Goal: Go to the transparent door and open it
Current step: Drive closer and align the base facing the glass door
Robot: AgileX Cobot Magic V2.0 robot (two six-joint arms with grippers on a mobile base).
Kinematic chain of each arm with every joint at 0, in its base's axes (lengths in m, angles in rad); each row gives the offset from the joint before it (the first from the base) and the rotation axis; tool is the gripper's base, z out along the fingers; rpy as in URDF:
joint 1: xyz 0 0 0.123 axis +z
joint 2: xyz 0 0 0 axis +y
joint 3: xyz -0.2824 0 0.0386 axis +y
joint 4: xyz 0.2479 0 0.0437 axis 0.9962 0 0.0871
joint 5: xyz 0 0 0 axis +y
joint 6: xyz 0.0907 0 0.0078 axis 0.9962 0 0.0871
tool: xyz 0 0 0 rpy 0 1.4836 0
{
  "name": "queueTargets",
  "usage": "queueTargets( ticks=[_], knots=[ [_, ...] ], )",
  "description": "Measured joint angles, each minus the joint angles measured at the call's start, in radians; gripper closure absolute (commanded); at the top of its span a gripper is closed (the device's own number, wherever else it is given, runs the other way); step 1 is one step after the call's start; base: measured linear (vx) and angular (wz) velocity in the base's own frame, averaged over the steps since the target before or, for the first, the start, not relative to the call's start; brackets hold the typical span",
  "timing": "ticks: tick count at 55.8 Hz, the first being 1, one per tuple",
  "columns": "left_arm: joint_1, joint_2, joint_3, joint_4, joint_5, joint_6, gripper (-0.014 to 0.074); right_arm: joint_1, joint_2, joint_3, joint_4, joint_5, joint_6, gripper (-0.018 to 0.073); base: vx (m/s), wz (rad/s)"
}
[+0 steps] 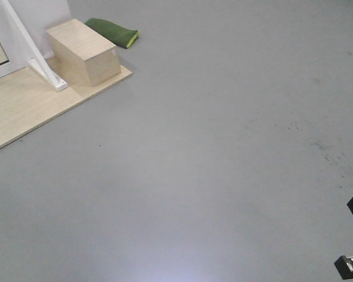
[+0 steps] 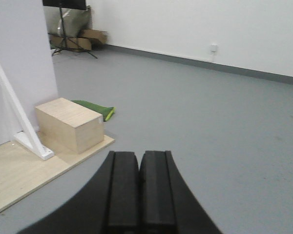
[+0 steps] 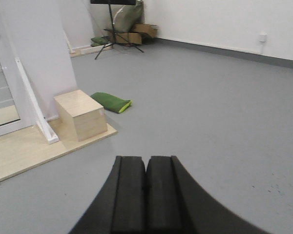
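Right now both of your grippers are closed on nothing. In the left wrist view the left gripper [image 2: 138, 163] shows its two black fingers [image 2: 122, 190] pressed flat together, and the right gripper [image 3: 146, 165] looks the same in its own view. Both hang over bare grey floor [image 1: 212, 164].

The transparent door [image 3: 1, 92] is well apart from either gripper, off to your front left. You get only a sliver of it at the left edge of the right wrist view: clear glass in a white frame with thin white horizontal bars, standing at the back of a low wooden platform [image 3: 24, 151]. The front camera catches just its lower part in the upper left corner. You cannot make out its handle from these angles.

Beside the door a white wall panel [image 2: 19, 44] rises from the platform, and a white slanted brace [image 2: 17, 112] runs down in front of it to the boards. A pale wooden box [image 2: 71, 124] sits on the platform just beside the brace's foot. A green pad [image 2: 97, 109] lies on the floor right behind the box. Farther back, a black tripod [image 2: 68, 29] stands near some cardboard boxes [image 2: 90, 36] by the far wall.
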Motion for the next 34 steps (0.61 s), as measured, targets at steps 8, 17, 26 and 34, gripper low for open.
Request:
queueTargets(
  ticks=[8,17,26,34],
  knots=[
    [0.000,0.000,0.000,0.000,0.000,0.000,0.0596,0.000,0.000,0.000,0.000,0.000,0.000,0.0565,0.51,0.58],
    [0.000,0.000,0.000,0.000,0.000,0.000,0.0596,0.000,0.000,0.000,0.000,0.000,0.000,0.0565,0.52,0.56],
    [0.000,0.000,0.000,0.000,0.000,0.000,0.0596,0.000,0.000,0.000,0.000,0.000,0.000,0.0565,0.53,0.52],
    [0.000,0.000,0.000,0.000,0.000,0.000,0.0596,0.000,0.000,0.000,0.000,0.000,0.000,0.0565,0.54,0.50]
  ],
)
